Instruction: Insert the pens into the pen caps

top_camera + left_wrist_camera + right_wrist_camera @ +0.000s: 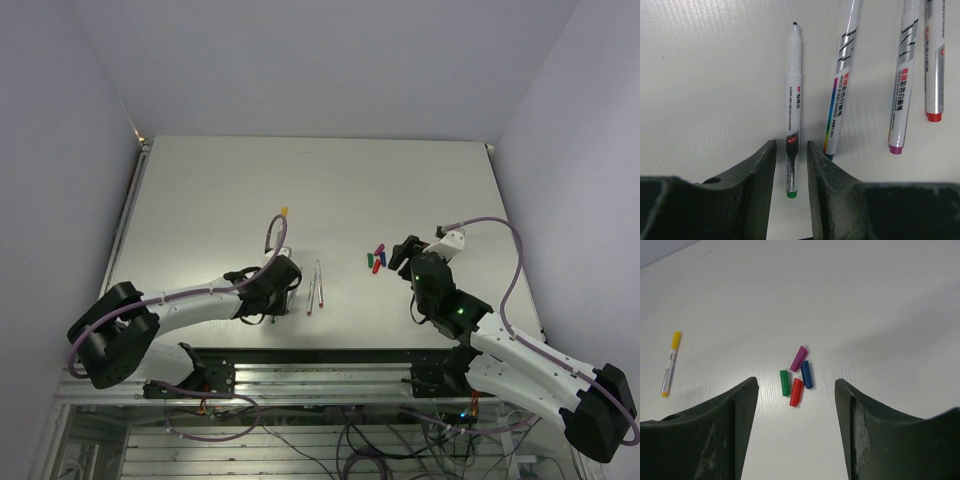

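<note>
Five pens, four loose pen caps, on a pale table [220, 190].

1. Left gripper [791, 142]: jaws parted narrowly and straddling the green-ended pen [794, 90], a thin gap showing on each side, nothing clamped. The pen's green end lies between the fingers, and its bare dark tip points away beyond them.
2. Blue-ended pen [840, 100]: just outside the right jaw, slightly slanted.
3. Purple-ended pen [902, 75] and red-ended pen [935, 60]: further out on the same side, side by side.
4. Right gripper [795, 380]: jaws released, spread wide, holding nothing.
5. Caps clustered just ahead of the gap between those jaws: purple cap [799, 358] farthest, blue cap [807, 374] beside it, green cap [785, 382] and red cap [796, 391] nearest.
6. Yellow pen [669, 365]: cap on, well outside the left jaw.
</note>
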